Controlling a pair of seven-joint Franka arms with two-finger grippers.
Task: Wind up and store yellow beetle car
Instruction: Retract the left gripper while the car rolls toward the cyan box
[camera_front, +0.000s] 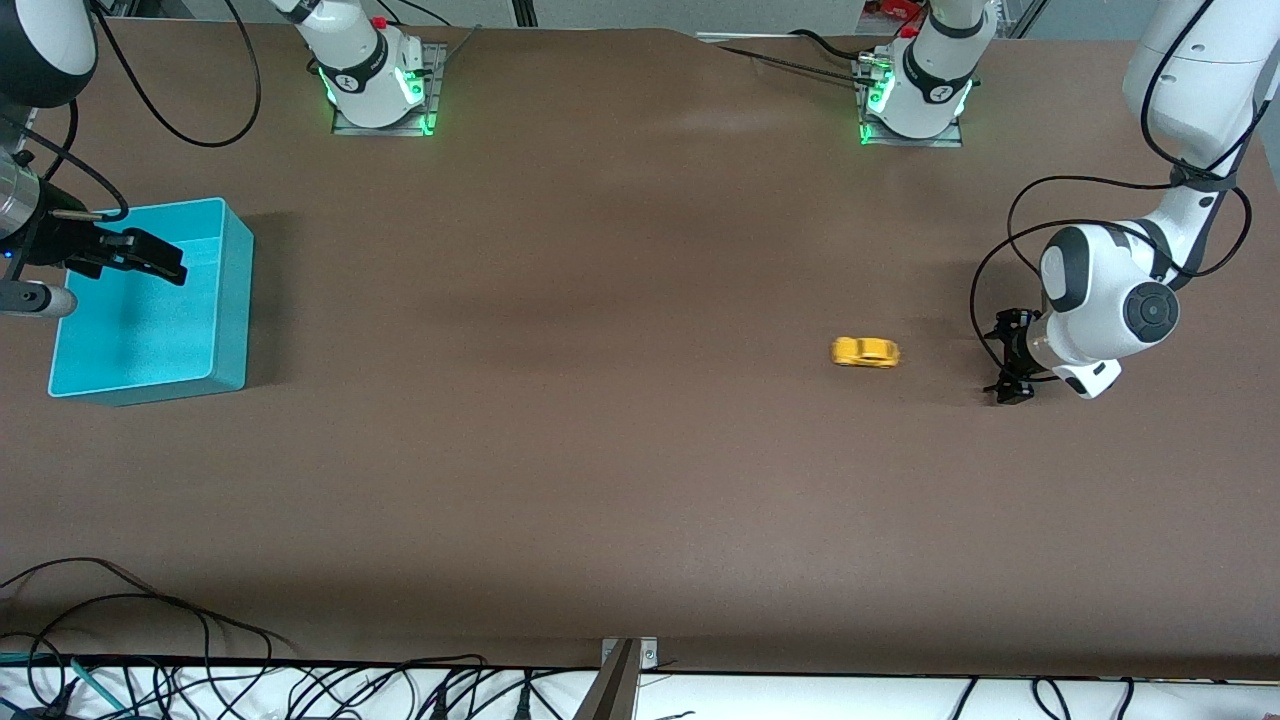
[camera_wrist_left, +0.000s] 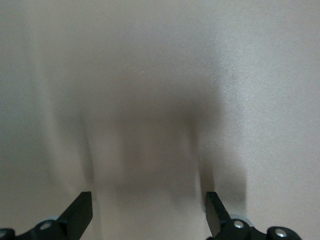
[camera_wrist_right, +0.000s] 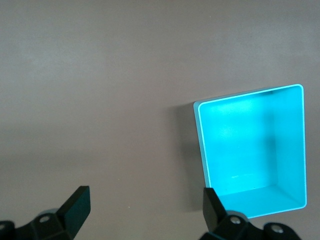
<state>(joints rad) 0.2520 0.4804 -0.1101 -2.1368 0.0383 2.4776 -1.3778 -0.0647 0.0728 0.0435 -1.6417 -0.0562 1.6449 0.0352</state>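
Tiny yellow plastic beetle car (camera_front: 865, 352) sits on the table just beside the left gripper (camera_front: 1008, 357), fingers wide apart, holding nothing.

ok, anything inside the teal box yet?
Nothing visible in the teal box: the right wrist view shows a bare floor, apart from the corner its own wall and the right gripper cover. The yellow beetle car sits on the table by the open left gripper.

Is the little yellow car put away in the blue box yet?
Not yet. The yellow beetle car sits loose on the table, apart from the open left gripper. The teal box looks empty; the open right gripper waits over it. Storing remains.
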